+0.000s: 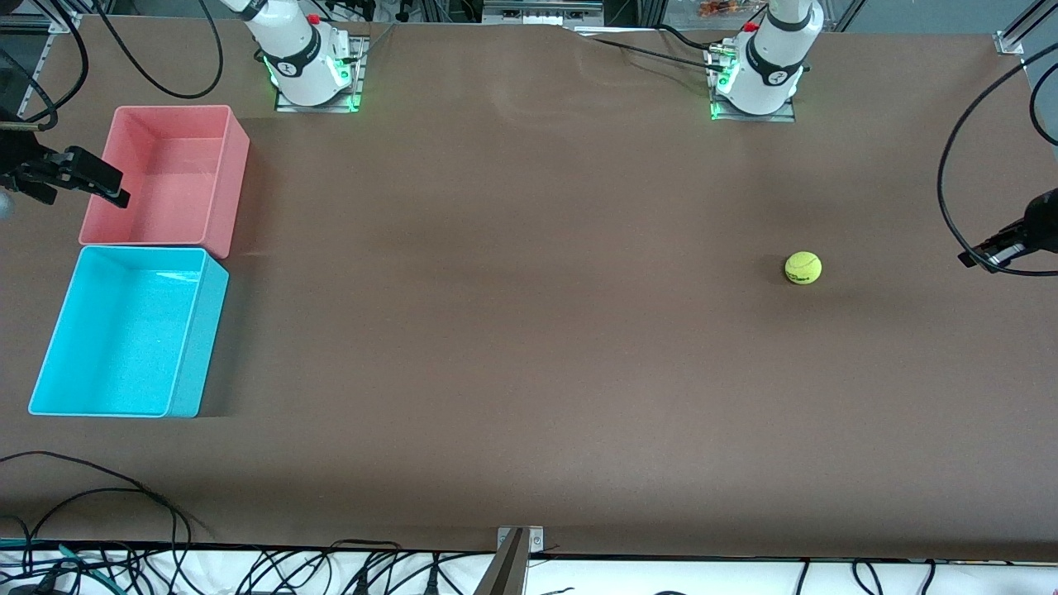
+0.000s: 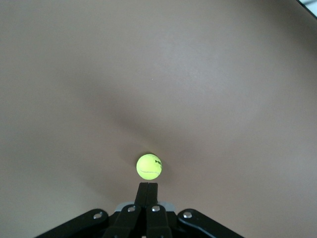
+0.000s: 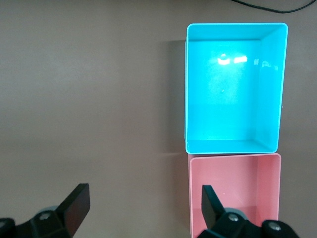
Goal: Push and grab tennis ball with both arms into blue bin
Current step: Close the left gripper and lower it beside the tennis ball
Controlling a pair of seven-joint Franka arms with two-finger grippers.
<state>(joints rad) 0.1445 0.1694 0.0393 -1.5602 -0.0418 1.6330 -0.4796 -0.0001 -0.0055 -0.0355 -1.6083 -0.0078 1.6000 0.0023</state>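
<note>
The tennis ball [image 1: 803, 268] lies on the brown table toward the left arm's end; it also shows in the left wrist view [image 2: 149, 166]. My left gripper [image 1: 984, 254] is shut and empty, apart from the ball toward that end of the table; its closed fingertips [image 2: 148, 186] point at the ball. The blue bin [image 1: 211, 330] stands empty at the right arm's end, nearer the front camera than the pink bin [image 1: 235, 173]. My right gripper [image 1: 111, 186] is open and empty over the pink bin's outer edge. The right wrist view [image 3: 143, 204] shows the blue bin [image 3: 187, 89].
The pink bin [image 3: 235, 156] touches the blue bin and is empty. Black cables loop over the table's end near the left gripper [image 1: 950, 165] and along the front edge [image 1: 124, 496]. A metal clamp [image 1: 517, 541] sits at the front edge.
</note>
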